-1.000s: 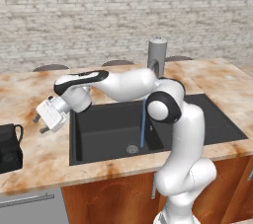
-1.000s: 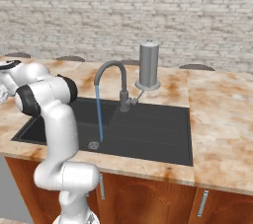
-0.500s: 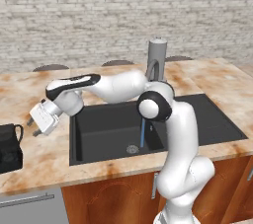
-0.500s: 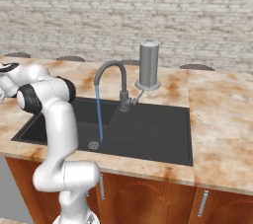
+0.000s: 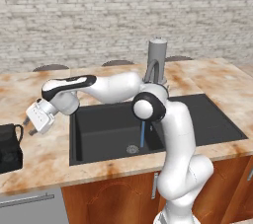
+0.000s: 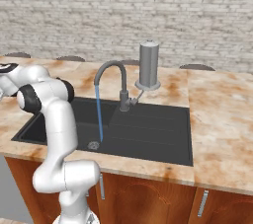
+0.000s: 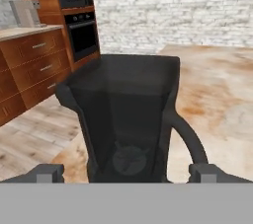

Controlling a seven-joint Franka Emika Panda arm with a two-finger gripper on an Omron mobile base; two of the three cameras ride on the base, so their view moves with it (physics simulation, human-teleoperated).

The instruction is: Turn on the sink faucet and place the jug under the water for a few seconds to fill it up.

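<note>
Close before our hand camera, the black boxy jug stands on the marbled counter, its base cut off behind our widely spread fingertips, nothing between them. From the left, the gripper hovers just beside it. Farther off, thin blue water falls from the arched grey faucet into the matte black sink.

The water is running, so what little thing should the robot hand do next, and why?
Probably ease forward so the fingers straddle the jug, then close. The gripper is open, aimed at the jug beside it, not yet holding it, and water already pours into the sink.
</note>
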